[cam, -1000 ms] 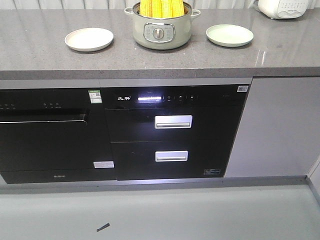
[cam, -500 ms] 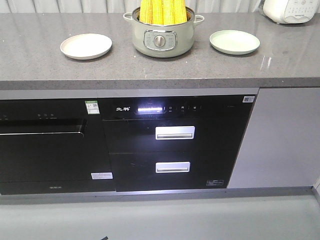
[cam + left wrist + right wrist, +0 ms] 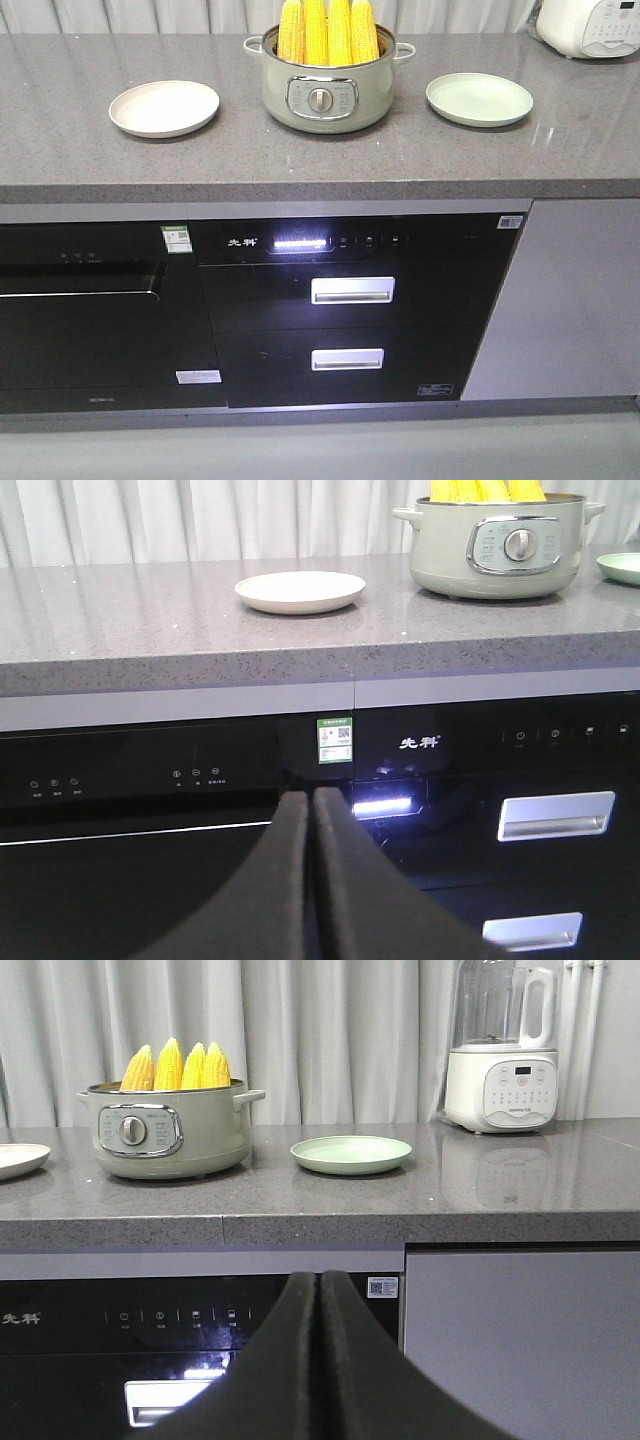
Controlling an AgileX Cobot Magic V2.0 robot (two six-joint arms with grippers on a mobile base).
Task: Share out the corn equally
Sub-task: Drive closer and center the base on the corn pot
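The left gripper (image 3: 311,805) is squeezed tight, its two black fingers pressed flat together with nothing between them. The right gripper (image 3: 320,1282) is the same, closed up and holding nothing. Both sit low down, under the level of the grey counter (image 3: 80,150), in front of the black oven doors. Neither one touches anything.

The corn (image 3: 328,32) is well apart from both of them, up on the counter inside the pot (image 3: 320,90). The left gripper is lower than the pot and off to its left. The right gripper is lower than the pot and off to its right.

Four cobs stand up in the pot, side by side, with their pointy ends up. They are bright yellow with neat rows of little kernels, and their top halves poke out over the rim.

The pot is pale green and round, with a silver knob on its front. A cream plate (image 3: 164,107) lies to the left of the pot and a green plate (image 3: 479,98) lies to its right. Both plates have no corn on them. Farther right of the pot stands a white machine (image 3: 500,1070) with buttons.
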